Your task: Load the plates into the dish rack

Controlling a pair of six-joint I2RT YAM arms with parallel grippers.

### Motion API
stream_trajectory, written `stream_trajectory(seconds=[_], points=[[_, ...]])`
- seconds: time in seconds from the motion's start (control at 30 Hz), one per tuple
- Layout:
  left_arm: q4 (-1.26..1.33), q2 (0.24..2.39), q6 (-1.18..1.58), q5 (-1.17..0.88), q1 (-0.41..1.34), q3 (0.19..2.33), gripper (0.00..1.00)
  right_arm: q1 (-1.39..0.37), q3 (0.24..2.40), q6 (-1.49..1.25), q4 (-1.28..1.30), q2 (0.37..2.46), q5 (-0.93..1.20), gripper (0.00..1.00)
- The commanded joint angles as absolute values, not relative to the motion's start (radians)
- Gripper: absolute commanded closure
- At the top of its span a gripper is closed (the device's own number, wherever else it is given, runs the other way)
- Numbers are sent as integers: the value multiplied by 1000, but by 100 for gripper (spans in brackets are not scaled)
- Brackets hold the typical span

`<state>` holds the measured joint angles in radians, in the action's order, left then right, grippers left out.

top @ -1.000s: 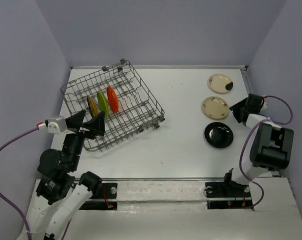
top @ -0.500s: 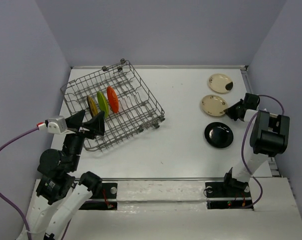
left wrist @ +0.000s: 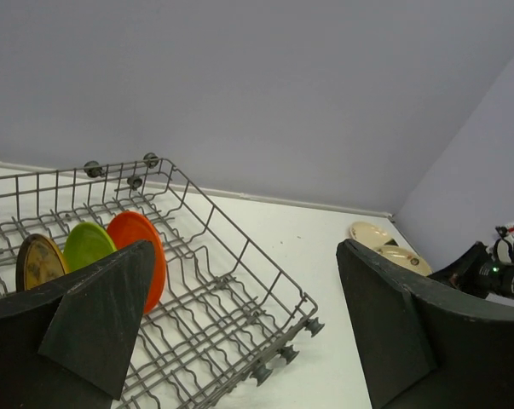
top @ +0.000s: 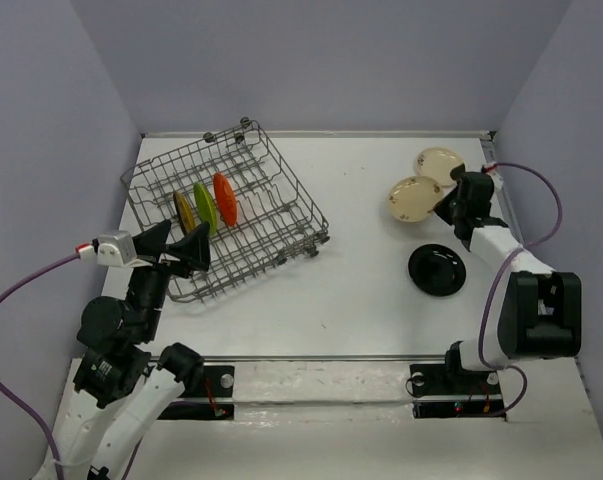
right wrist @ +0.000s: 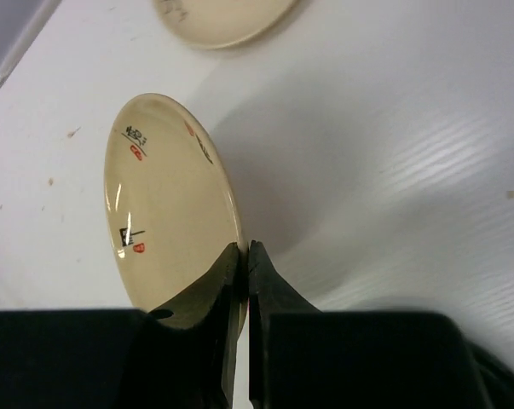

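Note:
The dish rack sits at the back left with the dark gold plate, the lime green plate and the orange plate standing on edge in it. My right gripper is shut on the rim of a cream plate, which is tilted up off the table; in the right wrist view the jaws pinch its edge. A second cream plate lies flat behind it. The black plate lies nearer. My left gripper hangs open and holds nothing over the rack's near corner.
Grey walls enclose the table on the left, back and right. The right arm's cable loops near the right wall. The rack's small wheels stick out at its right corner.
My right gripper closed on the cream plate's rim and swung back and left, tipping the plate up from the table. The left arm has not moved.

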<state>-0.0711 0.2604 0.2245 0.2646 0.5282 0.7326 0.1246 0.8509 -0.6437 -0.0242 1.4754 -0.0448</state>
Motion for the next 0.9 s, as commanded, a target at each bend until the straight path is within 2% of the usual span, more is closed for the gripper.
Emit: stream_trajectory(seconds=[0.0, 0.17, 0.33, 0.6, 0.87], points=[[-14, 282, 209, 273, 519, 727, 1, -116, 981, -523, 39, 1384, -294, 93], [-14, 288, 209, 273, 511, 727, 1, -438, 1182, -381, 87, 1442, -578, 93], [-12, 299, 209, 270, 508, 726, 1, -638, 1530, -199, 117, 1682, -809, 93], [-14, 304, 209, 268, 509, 726, 1, -872, 2035, 121, 114, 2082, -939, 93], [-12, 310, 210, 265, 509, 726, 1, -960, 2310, 221, 121, 2321, -948, 93]])
